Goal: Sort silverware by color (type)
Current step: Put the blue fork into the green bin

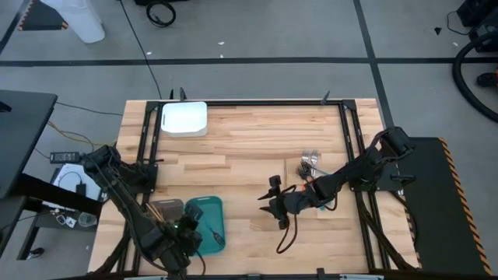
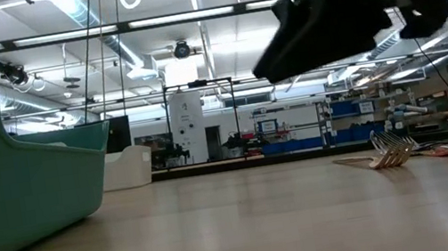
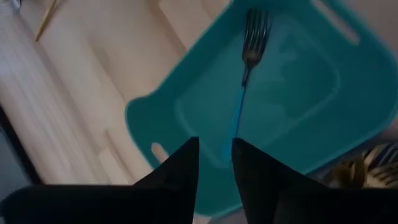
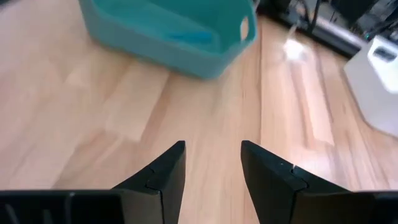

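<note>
A fork with a blue handle [image 3: 244, 87] lies flat on the floor of the teal tray [image 3: 348, 124], which stands near the table's front left [image 1: 212, 208]. My left gripper [image 3: 216, 146] hangs open above the tray's near part [image 1: 185, 233], with nothing between its fingers. A few forks [image 1: 311, 163] lie on the wood at the right, their tines showing in the low view [image 2: 391, 153]. My right gripper [image 4: 212, 152] stands open above bare wood near the table's middle [image 1: 274, 206], between the tray and the forks, pointing toward the tray.
A white tray [image 1: 184, 119] stands at the far left of the table. A grey tray [image 1: 165, 208] holding gold pieces [image 3: 367, 168] sits left of the teal one. Black rails [image 1: 352, 140] run along the table's sides. Bare wood lies between the trays and the forks.
</note>
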{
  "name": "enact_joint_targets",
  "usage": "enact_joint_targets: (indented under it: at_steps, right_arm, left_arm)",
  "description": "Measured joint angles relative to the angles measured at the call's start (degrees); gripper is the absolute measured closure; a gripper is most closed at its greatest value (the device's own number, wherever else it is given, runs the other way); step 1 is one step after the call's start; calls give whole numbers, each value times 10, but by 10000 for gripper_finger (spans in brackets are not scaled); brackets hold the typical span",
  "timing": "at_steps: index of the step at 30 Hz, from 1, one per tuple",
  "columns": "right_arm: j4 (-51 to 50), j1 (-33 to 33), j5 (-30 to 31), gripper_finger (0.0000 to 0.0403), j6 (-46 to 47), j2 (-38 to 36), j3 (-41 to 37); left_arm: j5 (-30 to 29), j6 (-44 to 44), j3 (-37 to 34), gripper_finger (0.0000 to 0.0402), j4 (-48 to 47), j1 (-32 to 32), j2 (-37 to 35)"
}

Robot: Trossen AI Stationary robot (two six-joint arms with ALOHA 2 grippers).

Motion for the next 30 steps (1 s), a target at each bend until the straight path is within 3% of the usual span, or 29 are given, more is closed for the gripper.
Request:
enact_joint_targets:
  at_steps: [5, 11, 23, 30]
  right_arm:
    - [-114, -7, 15, 238, 76, -22, 0]
    - [-319, -31, 15, 239, 177, -67, 27]
    - [-582, -119, -92, 239, 294, -102, 38]
    - [-646, -159, -177, 239, 392, -101, 38]
  left_arm:
    - [-3, 1, 0, 298, 7, 0, 0]
    - [-20, 2, 0, 298, 8, 0, 0]
    - [-30, 2, 0, 298, 21, 0, 0]
    - [-48, 2, 0, 298, 35, 0, 0]
